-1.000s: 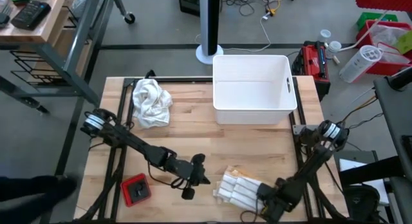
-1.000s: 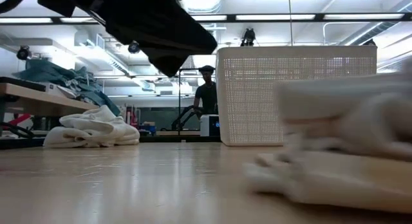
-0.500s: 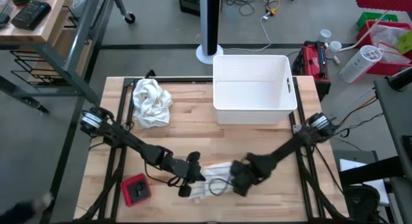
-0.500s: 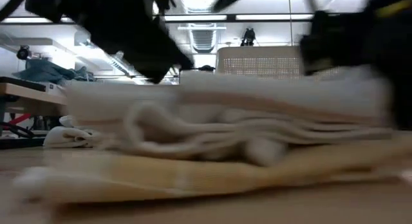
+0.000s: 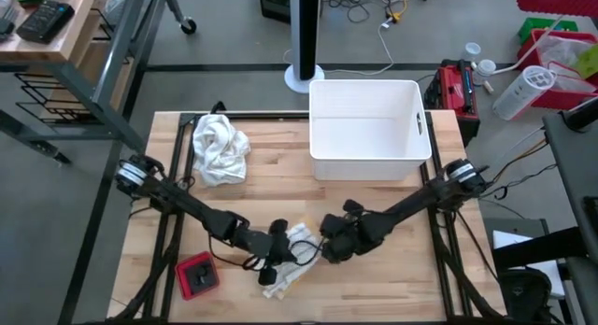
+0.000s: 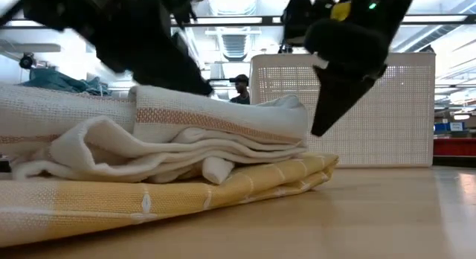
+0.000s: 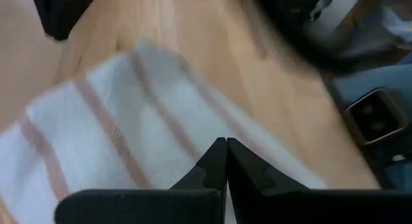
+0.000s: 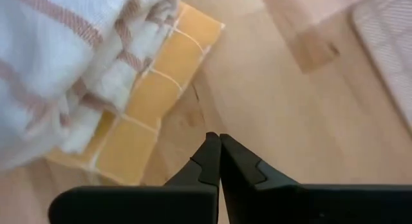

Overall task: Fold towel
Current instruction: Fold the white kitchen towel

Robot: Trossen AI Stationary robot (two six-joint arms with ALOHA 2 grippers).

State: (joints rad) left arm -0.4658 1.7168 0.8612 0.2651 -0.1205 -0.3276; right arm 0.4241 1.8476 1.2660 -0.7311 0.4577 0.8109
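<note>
A folded stack of towels (image 5: 291, 258) lies near the table's front middle: a white towel with reddish stripes (image 6: 193, 117) on top of a yellow one (image 6: 223, 186). My left gripper (image 7: 225, 141) is shut and slants down over the white towel's top from the left. My right gripper (image 8: 215, 137) is shut too. Its tip (image 6: 316, 131) hangs over bare wood just right of the stack's edge, with a small gap to the yellow towel (image 8: 148, 95). My left gripper's shut fingertips point slanting down at the white towel's striped top layer (image 7: 161, 114), coming from the table's left. The fingers hide the spot, so I cannot tell whether they touch the cloth.
A second white towel (image 5: 220, 148) lies crumpled at the far left. A white basket (image 5: 369, 129) stands at the far middle-right. A red flat object (image 5: 198, 275) sits near the front left, beside my left arm. A person stands in the room behind the table.
My right gripper has swept from the near right corner toward the table's left and risen a little. The towel stack has slid along the table with it, from the near right to the front middle beside my left gripper, and looks more rumpled.
</note>
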